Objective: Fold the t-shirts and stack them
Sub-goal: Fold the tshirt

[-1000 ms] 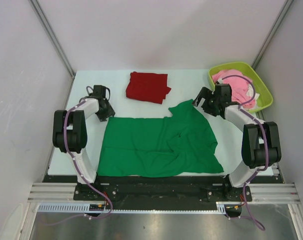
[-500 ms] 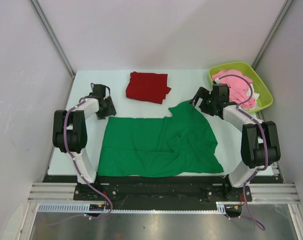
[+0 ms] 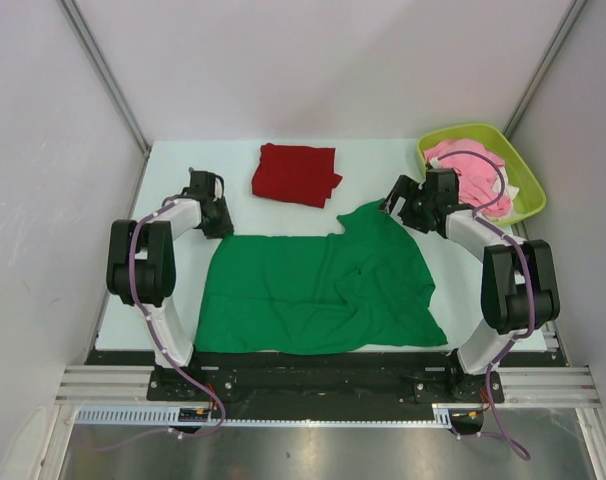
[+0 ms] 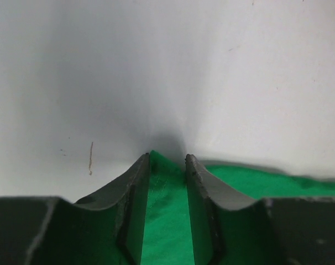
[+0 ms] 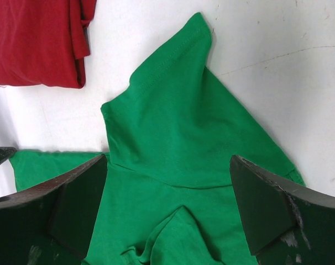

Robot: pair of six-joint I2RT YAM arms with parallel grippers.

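Green t-shirt (image 3: 318,290): laid flat on the counter (image 3: 383,160), just nearward of the dark red t-shirt (image 3: 295,173); long axis left–right.
Left hand (image 4: 167,160): near-left of the dark red t-shirt; fingers narrowed about the green far-left corner; a firm pinch could not be told.
Right hand (image 5: 167,157): near-right of the dark red t-shirt; spread wide over the green far-right corner.
Judgement: far edge reachable by both hands.

left arm (image 3: 173,213), right arm (image 3: 473,232): white links, black joints | cables (image 3: 132,268): purple | gripper fingers (image 5: 272,204): black, scuffed
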